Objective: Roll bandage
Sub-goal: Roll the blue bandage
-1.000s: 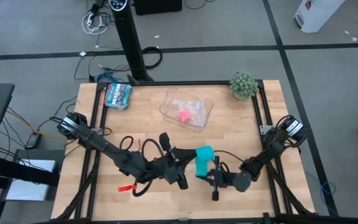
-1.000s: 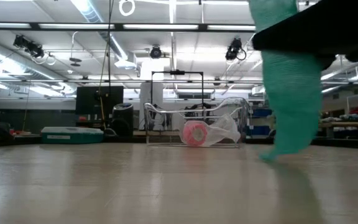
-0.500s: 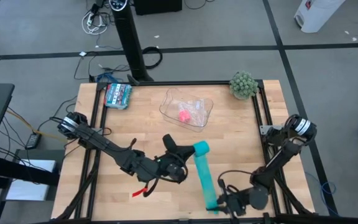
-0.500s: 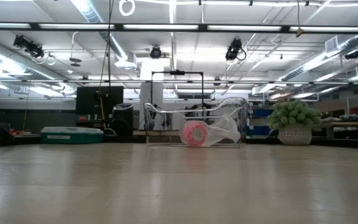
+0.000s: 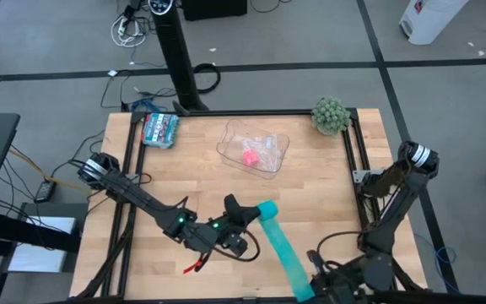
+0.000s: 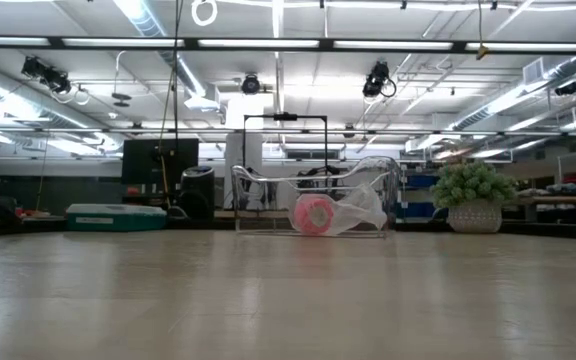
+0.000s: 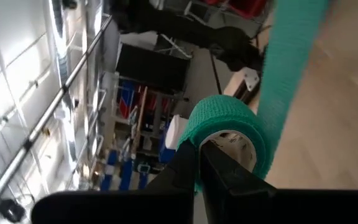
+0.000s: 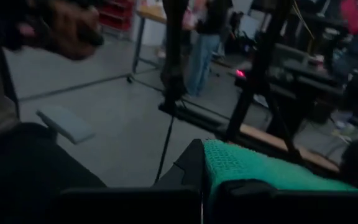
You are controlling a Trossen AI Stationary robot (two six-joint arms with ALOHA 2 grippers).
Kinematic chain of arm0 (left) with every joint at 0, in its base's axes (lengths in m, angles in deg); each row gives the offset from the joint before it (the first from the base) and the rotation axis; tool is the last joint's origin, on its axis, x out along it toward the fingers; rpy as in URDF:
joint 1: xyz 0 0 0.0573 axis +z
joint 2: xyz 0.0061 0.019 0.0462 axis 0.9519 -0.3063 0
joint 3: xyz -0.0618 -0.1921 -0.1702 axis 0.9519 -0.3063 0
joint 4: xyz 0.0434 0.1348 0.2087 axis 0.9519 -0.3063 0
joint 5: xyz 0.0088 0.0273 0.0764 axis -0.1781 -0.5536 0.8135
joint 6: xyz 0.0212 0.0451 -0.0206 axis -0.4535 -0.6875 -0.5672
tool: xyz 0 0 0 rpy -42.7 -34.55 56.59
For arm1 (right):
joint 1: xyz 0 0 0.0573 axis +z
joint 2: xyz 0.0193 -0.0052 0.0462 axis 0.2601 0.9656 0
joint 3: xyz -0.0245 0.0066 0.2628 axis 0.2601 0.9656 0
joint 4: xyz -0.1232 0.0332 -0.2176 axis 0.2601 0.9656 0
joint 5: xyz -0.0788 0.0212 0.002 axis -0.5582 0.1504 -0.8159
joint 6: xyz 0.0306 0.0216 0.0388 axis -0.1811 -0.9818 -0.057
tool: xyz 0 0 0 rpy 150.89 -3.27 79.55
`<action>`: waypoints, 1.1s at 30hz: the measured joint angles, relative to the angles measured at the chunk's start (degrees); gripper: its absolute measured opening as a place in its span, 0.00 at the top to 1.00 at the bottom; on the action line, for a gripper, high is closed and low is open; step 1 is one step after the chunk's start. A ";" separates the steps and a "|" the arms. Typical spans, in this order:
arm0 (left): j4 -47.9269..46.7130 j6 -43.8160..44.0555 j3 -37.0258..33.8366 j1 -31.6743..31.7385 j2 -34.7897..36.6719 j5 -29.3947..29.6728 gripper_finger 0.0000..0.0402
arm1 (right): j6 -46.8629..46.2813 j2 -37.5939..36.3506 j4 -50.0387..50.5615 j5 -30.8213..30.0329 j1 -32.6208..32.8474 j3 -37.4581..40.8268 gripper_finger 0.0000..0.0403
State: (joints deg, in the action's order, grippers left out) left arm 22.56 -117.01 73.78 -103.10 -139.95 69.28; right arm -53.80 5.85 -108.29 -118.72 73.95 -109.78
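Observation:
The bandage is a teal roll (image 5: 267, 209) with a long strip (image 5: 287, 253) running from it toward the table's near edge, all held above the table. My left gripper (image 5: 245, 214) is shut on the roll (image 7: 225, 127) at mid-table. My right gripper (image 5: 310, 290) is shut on the strip's free end (image 8: 247, 165) at the near edge. The low view shows neither gripper nor the bandage. My left gripper holds the roll by its rim (image 7: 197, 138); one finger seems to sit inside the pale core (image 7: 232, 142) and one outside. The fingers point level, and the roll is lifted clear of the table. My right gripper pinches the strip's free end (image 8: 219, 163) between its two fingers. The fingers point level. The strip runs straight and drawn out from there to the roll, clear of the table.
A clear plastic tub (image 5: 268, 162) holding a pink roll (image 5: 250, 156) stands at the back middle. A teal-patterned packet (image 5: 159, 128) lies at the back left, a small plant (image 5: 331, 114) at the back right, and a red tag hangs on my left arm. A person (image 8: 207, 31) stands beyond the table.
My right gripper has risen and gone toward the near edge with the strip's end, pulling more bandage off the roll. The strip, short and hanging a second ago, now spans long and straight. My left gripper has sunk a little and rolled with the roll.

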 joint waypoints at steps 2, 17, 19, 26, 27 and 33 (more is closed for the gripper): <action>0.48 -1.87 -1.13 -0.48 0.00 -1.36 0.96 | 0.14 -1.72 -0.12 1.97 -0.11 0.00 1.00; 10.95 -31.98 -2.16 -3.60 -10.20 -9.85 0.97 | -5.10 -12.14 -1.37 8.60 -8.74 0.00 1.00; 12.75 -31.98 -2.16 -4.05 -10.81 -11.06 0.97 | -6.03 -13.40 -0.55 8.60 -9.75 0.00 1.00; 15.59 -34.86 -2.03 -6.56 -11.26 -11.23 0.97 | -8.08 -17.79 2.54 8.68 -14.10 0.00 1.00; 16.20 -35.29 -2.03 -6.89 -11.26 -11.21 0.97 | -8.43 -18.16 2.60 8.64 -14.90 0.00 1.00; 17.58 -37.75 -2.01 -8.47 -11.26 -11.37 0.97 | -12.69 -18.87 4.93 8.70 -20.44 0.00 1.00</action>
State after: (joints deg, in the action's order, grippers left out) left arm 40.15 -154.76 71.78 -111.57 -151.21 57.90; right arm -66.49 -13.02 -103.36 -110.02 53.51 -109.78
